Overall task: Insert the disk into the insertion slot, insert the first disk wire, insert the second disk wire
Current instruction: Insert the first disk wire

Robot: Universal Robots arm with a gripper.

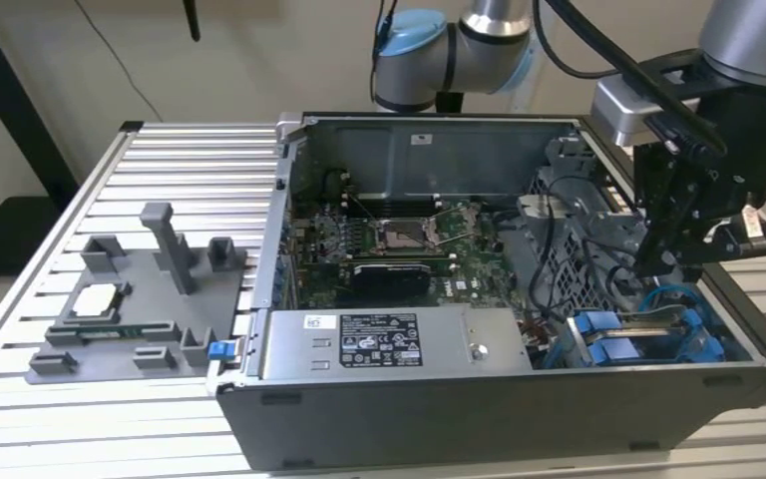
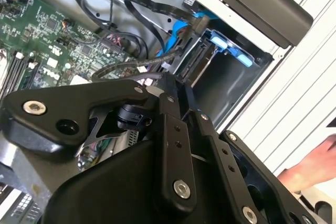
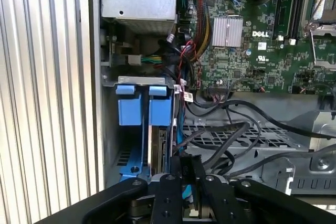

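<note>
Exterior view, white-labelled power-supply box near insertion slot

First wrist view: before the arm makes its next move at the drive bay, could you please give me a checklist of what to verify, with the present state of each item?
1. Disk stands in the insertion slot, at the blue tabs: ok.
2. End effector is close to the disk, inside the case: ok.
3. Blue wire plugged into the disk: cannot tell, the end effector hides that end.
4. Black cables run right beside the end effector, so snagging seems possible: not ok.
5. A person's hand is over the table, just outside the case: not ok.
</note>
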